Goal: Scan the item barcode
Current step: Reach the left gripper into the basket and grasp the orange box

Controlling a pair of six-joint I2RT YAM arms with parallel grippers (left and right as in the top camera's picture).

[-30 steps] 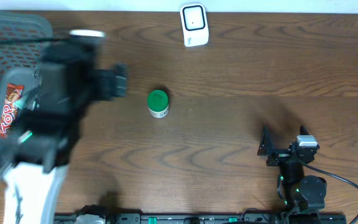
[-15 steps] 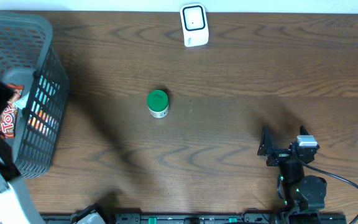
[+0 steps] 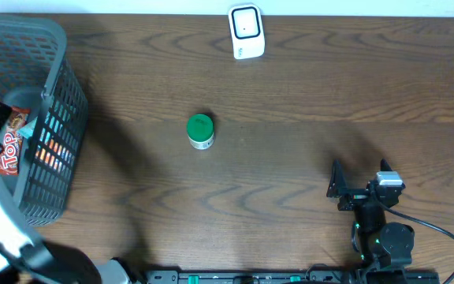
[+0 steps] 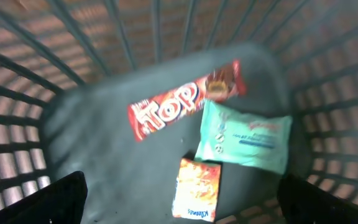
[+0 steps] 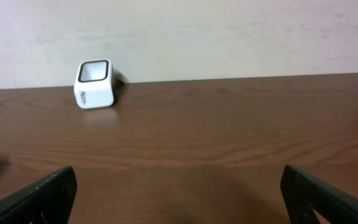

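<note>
- Since a second before, the left arm had swung farther left to the left edge of the table [image 3: 290, 158], uncovering the basket [image 3: 53, 102]; the right arm, jar and scanner lay as before.
- Left gripper [image 4: 182, 204] hung over the basket's inside, jaws spread wide, the dark tips showing only at the two lower corners of its wrist view, with nothing between them.
- Right gripper [image 5: 179, 200] sat low over the near right part of the table, jaws equally wide and empty, facing the far edge.
- Items for scanning lay flat on the basket's dark floor: a long red Top bar [image 4: 185, 99] set slantwise, a pale-green soft pack [image 4: 244, 138] just below its right end, and a small orange packet [image 4: 196, 188] touching or nearly touching the pack's lower left corner.
- Green-capped jar [image 3: 200, 131], round and small, stood alone on the open wood, well apart from basket and scanner.
- White scanner [image 3: 246, 31], a rounded block with a dark window, stood at the far edge by the pale wall.
- Basket walls were grey plastic lattice, sloping outward, hemming the items on all sides; its right wall faced the jar.
- Between jar, scanner and right gripper stretched broad bare wood, dark brown with wavy grain.
</note>
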